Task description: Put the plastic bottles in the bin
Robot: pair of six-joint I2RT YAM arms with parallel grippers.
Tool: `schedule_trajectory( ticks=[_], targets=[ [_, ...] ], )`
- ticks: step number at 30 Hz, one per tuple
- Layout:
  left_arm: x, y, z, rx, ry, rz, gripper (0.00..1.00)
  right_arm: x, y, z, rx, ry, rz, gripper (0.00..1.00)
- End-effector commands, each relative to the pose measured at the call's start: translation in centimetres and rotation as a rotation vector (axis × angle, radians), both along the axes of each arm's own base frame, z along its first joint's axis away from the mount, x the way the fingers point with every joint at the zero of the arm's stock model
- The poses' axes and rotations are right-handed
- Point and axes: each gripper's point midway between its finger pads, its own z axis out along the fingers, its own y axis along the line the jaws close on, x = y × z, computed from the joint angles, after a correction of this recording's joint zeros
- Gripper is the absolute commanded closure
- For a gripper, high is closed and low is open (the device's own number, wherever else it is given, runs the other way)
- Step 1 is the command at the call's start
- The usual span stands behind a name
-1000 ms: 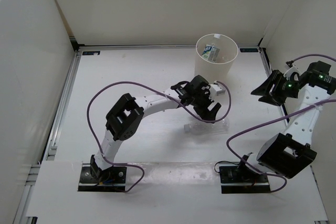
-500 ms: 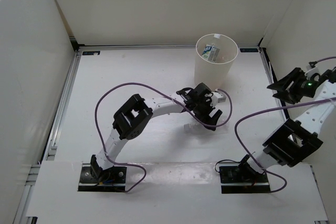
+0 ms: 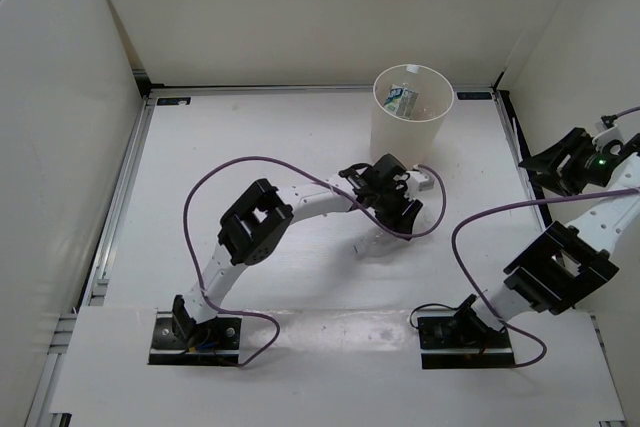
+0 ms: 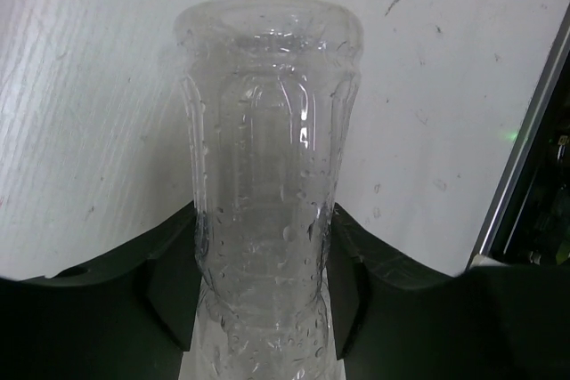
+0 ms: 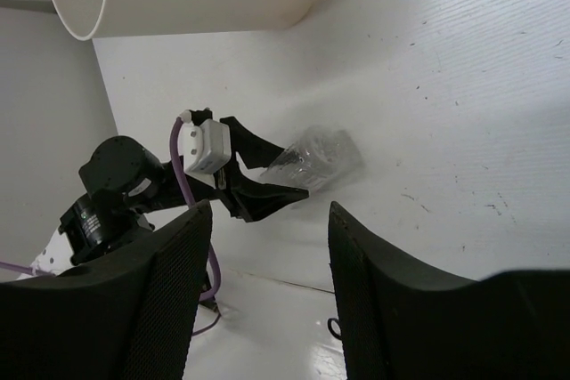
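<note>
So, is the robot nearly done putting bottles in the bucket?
Done: a clear bottle with a white-green label lies inside the tall cream-white round bin. In hand: the left gripper is clamped on the plain clear plastic bottle. Left: carrying it to the bin. No other bottles show.

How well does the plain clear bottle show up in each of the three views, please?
Left wrist view: the plain clear bottle fills the frame, sharp, with droplets and a bright highlight on its ribs. Top external view: it nearly vanishes against the white table, only a faint outline at the left gripper. Right wrist view: a pale shape beside the left gripper, with a soft shadow.
</note>
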Motion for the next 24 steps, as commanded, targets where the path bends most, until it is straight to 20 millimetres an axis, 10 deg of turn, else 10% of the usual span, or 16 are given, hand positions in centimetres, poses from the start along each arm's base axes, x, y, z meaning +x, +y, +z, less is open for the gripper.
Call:
schedule_trajectory(
  ticks=[1,7,10,18,24],
  targets=[
    [1.1,0.4,6.1,-0.064,-0.077,0.008,0.52,-2.3,2.9,1.2,0.126,0.078,-0.015,0.41],
    [4.8,3.3,15.0,-0.141,-0.27,0.072,0.52,-0.9,5.1,1.6,0.029,0.041,0.083,0.41],
    [8.2,4.3,24.6,-0.273,-0.431,0.126,0.52,-0.1,6.0,1.7,-0.07,-0.003,0.145,0.41],
    [16.6,6.2,41.6,-0.701,-0.608,0.397,0.54,0.2,8.3,3.0,-0.27,-0.098,0.27,0.41],
    [21.4,4.5,44.4,-0.934,-0.592,0.507,0.56,-1.9,8.5,3.6,-0.294,-0.103,0.233,0.41]
  ],
)
